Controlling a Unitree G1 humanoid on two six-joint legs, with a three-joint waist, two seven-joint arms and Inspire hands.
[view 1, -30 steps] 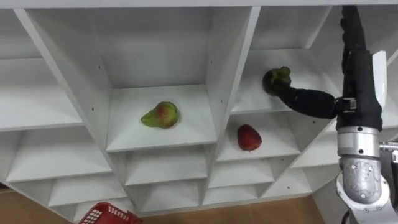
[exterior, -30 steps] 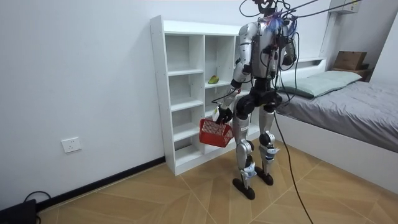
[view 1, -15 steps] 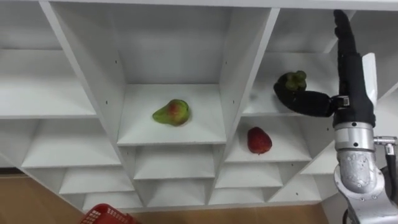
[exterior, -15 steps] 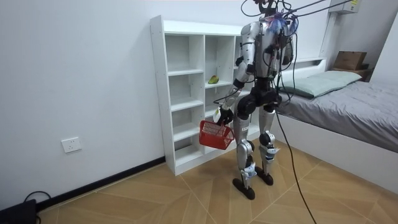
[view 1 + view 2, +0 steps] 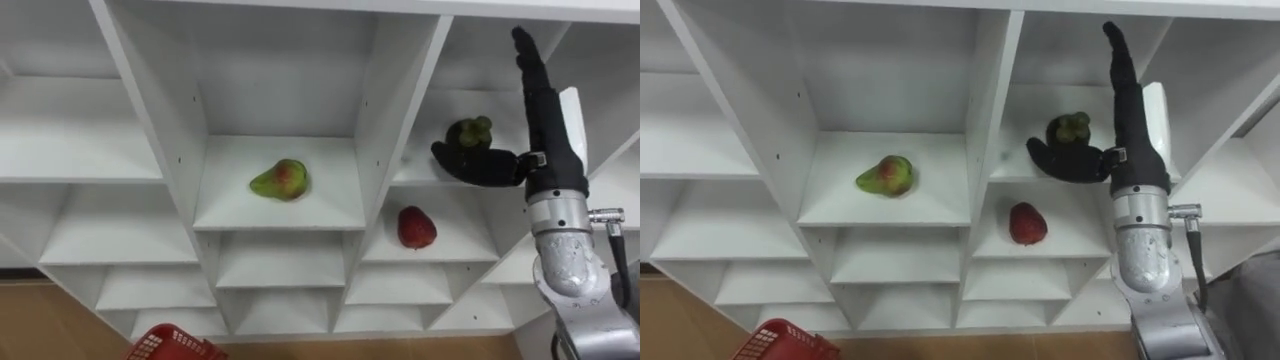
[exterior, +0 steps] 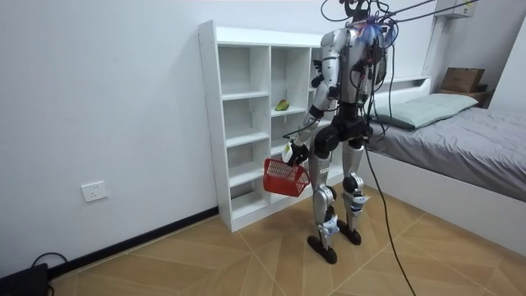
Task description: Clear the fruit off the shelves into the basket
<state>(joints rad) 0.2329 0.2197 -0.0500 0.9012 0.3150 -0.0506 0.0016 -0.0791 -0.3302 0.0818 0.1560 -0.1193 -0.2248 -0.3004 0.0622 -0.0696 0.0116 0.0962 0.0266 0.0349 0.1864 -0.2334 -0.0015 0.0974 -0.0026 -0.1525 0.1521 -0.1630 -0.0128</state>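
Edging right robot hand [image 5: 498, 167] closer beside dark green fruit [image 5: 468, 133], fingers spread for grasping | gripping red basket [image 6: 285, 176] in left robot hand [image 6: 289, 152]

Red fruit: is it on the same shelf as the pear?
No, the red fruit lies one compartment to the right of the pear, on a lower shelf.

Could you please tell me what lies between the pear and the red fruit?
In the left eye view, the closet's white upright divider stands between the pear and the red fruit; they sit in separate compartments.
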